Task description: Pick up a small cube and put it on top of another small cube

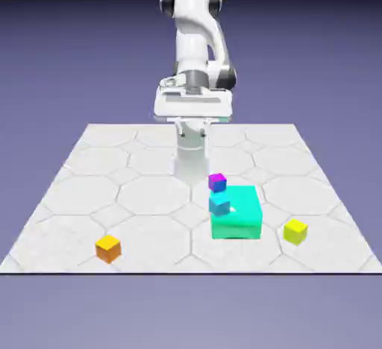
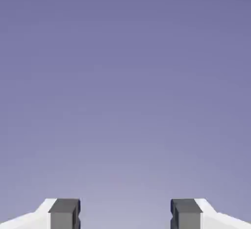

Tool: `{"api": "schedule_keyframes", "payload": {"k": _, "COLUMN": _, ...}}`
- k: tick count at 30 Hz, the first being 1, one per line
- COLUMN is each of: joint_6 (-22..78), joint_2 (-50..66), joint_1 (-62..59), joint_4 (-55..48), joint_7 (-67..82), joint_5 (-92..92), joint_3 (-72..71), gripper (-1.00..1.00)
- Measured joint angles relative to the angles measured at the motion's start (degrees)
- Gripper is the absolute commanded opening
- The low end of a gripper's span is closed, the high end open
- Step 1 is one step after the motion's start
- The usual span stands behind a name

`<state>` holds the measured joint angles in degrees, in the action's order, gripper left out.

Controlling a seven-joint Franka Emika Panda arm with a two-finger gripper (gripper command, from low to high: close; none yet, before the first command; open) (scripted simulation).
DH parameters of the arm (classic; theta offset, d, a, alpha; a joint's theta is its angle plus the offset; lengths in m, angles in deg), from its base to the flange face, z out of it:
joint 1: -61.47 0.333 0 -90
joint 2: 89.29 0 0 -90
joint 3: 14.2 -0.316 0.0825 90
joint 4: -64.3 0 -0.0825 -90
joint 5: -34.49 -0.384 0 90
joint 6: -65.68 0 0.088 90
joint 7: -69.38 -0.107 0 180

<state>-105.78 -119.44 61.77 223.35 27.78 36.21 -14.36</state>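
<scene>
Orange in colour, the small cube (image 1: 108, 248) sat alone on the tabletop (image 1: 89, 183), close to the near edge and toward the near corner on the exterior view's left, touching nothing. Well apart from it, toward the exterior view's right, a big teal block (image 1: 239, 215) stood near the middle of the near half, with a small blue cube (image 1: 219, 204) at its left side and a small purple cube (image 1: 217, 182) just above that one; whether the purple cube rested on the blue one could not be told. A small yellow-green cube (image 1: 295, 231) lay just beside the teal block, nearer the right edge. The pincer (image 2: 125, 213) was open, its grey fingertips (image 2: 64, 213) wide apart with only the plain backdrop between them.
</scene>
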Motion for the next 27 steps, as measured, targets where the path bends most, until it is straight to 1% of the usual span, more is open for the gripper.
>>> {"api": "schedule_keyframes", "payload": {"k": 27, "joint_6": 57.09, "joint_2": 56.06, "joint_1": -8.61, "joint_4": -43.64, "joint_7": 19.25, "joint_5": 38.61, "joint_3": -3.44, "gripper": 0.00}}
